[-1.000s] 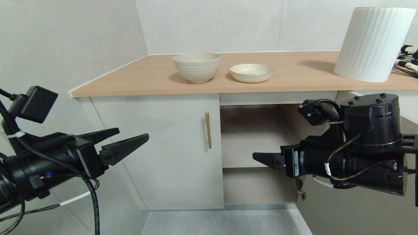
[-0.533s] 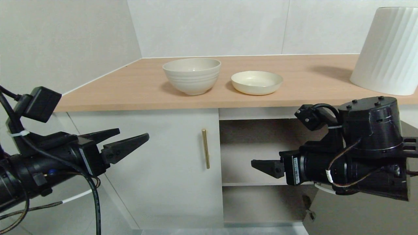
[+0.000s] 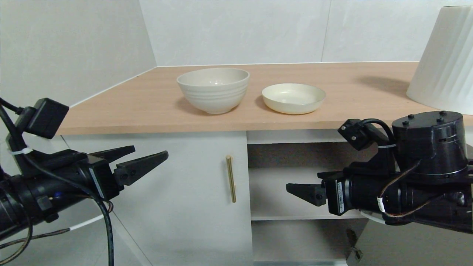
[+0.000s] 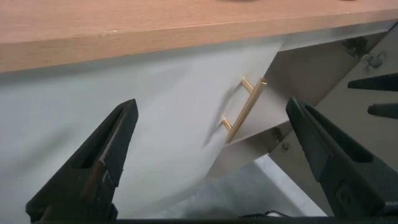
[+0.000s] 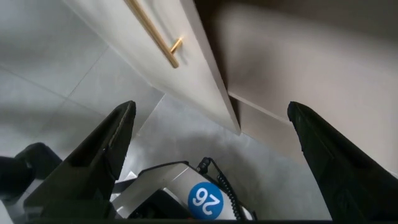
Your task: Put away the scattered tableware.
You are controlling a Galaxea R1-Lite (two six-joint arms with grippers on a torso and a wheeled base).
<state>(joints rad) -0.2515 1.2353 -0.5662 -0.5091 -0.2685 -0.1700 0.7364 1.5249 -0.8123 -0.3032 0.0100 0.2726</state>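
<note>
The left end effector (image 3: 149, 152) hangs in front of the closed cabinet door (image 3: 177, 192), fingers spread wide and holding nothing. Above it and to its right, on the tabletop (image 3: 140, 111), stands the deep bowl (image 3: 213, 89). The shallow dish (image 3: 293, 98) sits near the bowl, not touching it, directly above the right end effector (image 3: 292, 188). That one is level with the open cabinet shelf (image 3: 281, 210), fingers wide apart and empty.

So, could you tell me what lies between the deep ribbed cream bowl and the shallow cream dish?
Only bare wooden countertop, as the head view shows.
</note>
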